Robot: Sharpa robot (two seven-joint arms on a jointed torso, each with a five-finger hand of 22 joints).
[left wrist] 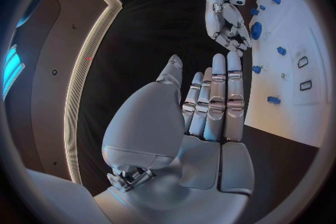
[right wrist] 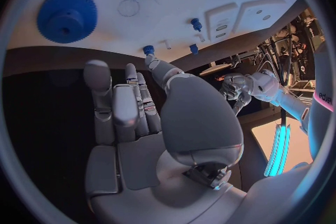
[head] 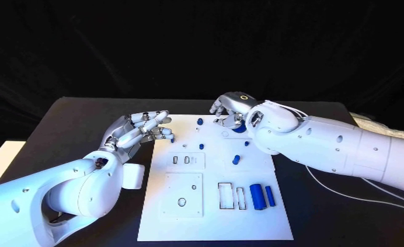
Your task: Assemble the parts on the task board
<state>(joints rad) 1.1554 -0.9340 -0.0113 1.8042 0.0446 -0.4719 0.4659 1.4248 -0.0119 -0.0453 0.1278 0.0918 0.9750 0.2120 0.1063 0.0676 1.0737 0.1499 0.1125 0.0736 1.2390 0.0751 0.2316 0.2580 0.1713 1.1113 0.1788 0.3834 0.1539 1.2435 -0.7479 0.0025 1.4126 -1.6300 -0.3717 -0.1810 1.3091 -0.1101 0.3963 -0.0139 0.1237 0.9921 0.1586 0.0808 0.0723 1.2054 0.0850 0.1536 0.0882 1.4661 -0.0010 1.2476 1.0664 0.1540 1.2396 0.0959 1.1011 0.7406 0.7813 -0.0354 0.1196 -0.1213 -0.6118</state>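
Observation:
The white task board point(head: 215, 200) lies in the middle of the table. A blue gear point(right wrist: 68, 15) lies flat near its far edge, partly covered in the head view by my right hand point(head: 232, 108). That hand hovers over the far edge with fingers partly curled point(right wrist: 129, 115) and holds nothing. My left hand point(head: 139, 130) floats at the board's far left corner, fingers straight and together point(left wrist: 213, 103), also empty. Small blue pegs point(head: 199, 121) point(head: 236, 159) sit on the board's far half. Two long blue pieces point(head: 257, 196) lie near the right edge.
The board has rectangular cut-outs point(head: 226, 195) and an oval hole point(head: 182, 202) in its near half. A white cable point(head: 337, 191) runs over the black table to the right of the board. Bare table point(head: 76, 136) lies left of the board.

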